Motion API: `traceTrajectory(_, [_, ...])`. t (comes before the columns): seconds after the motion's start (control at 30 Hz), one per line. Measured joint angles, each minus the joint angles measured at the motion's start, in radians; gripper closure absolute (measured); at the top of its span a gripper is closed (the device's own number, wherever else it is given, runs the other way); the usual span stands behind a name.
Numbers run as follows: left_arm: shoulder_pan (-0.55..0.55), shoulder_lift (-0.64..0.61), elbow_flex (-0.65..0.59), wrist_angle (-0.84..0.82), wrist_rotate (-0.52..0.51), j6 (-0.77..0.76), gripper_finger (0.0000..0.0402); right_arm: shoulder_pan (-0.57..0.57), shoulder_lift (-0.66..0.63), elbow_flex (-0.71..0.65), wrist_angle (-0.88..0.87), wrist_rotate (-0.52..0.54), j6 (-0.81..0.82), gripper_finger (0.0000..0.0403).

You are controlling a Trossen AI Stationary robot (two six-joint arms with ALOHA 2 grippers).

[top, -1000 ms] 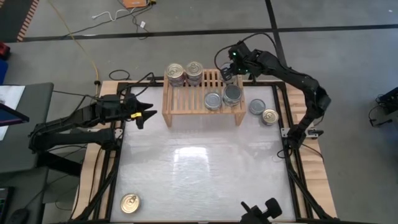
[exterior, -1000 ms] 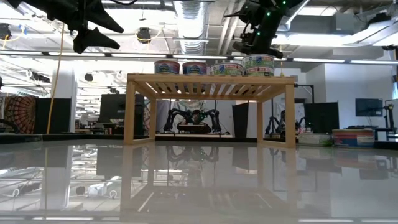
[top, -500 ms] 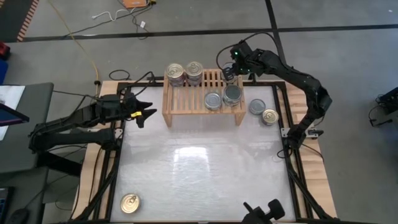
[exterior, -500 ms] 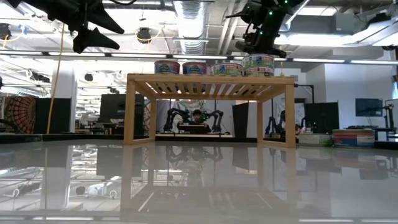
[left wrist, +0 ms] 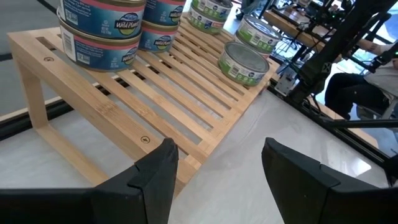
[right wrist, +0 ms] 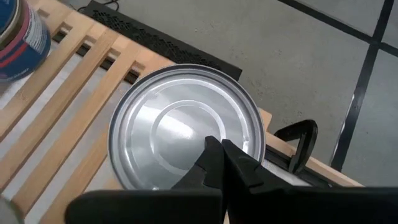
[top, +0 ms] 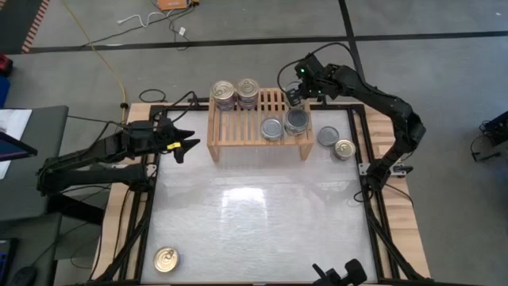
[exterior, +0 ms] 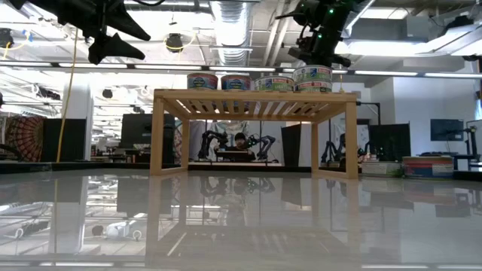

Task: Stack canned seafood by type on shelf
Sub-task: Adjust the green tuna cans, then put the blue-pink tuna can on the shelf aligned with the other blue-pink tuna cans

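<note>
The light-wood shelf point(top: 238, 135) point(exterior: 252, 102) stands at the table's far side. On it are two stacks of gold-topped cans point(top: 236, 93) at its far left, a single silver-topped can point(top: 272, 128), and a silver-topped stack point(top: 297, 121) point(exterior: 312, 76) at its right end. My right gripper point(top: 293, 97) point(right wrist: 221, 154) is shut and hovers just above that silver stack point(right wrist: 168, 134). My left gripper point(top: 187, 144) point(left wrist: 217, 168) is open, raised in the air left of the shelf point(left wrist: 155, 106). Loose cans lie on the table: a silver one point(top: 328, 137), a gold one point(top: 344, 148), and another gold one point(top: 165, 259).
Black clamps and cables run along the table's wooden border point(top: 127, 238). The middle and near part of the white tabletop point(top: 254, 222) holds nothing but the near-left can. Behind the shelf, the low view shows a person seated in the room point(exterior: 239, 147).
My right gripper has shifted a little sideways above the silver stack at the shelf's right end. The cans and the shelf have stayed put.
</note>
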Motion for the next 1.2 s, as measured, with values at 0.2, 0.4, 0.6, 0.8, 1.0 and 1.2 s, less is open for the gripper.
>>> traceTrajectory(0.2, [0.0,0.0,0.0,0.0,0.001,0.0,0.018,0.014,-0.036,-0.002,0.039,0.001,0.0,0.038])
traceTrajectory(0.4, [0.0,0.0,0.0,0.0,0.002,0.0,0.018,0.035,-0.074,-0.001,0.108,0.009,-0.005,0.0379])
traceTrajectory(0.6, [0.0,0.0,0.0,0.001,0.002,0.0,0.018,0.095,-0.09,0.001,0.146,0.01,-0.026,0.0379])
traceTrajectory(0.8, [0.0,0.0,0.0,0.006,0.002,0.0,0.018,0.136,-0.091,0.001,0.151,-0.011,-0.027,0.0379])
traceTrajectory(1.0, [0.0,0.0,0.0,0.005,0.002,0.012,0.018,0.184,-0.091,0.001,0.147,-0.067,-0.027,0.0379])
traceTrajectory(1.2, [0.0,0.0,0.0,0.005,0.001,0.018,0.018,0.246,-0.09,0.002,0.103,-0.077,0.0,0.0382])
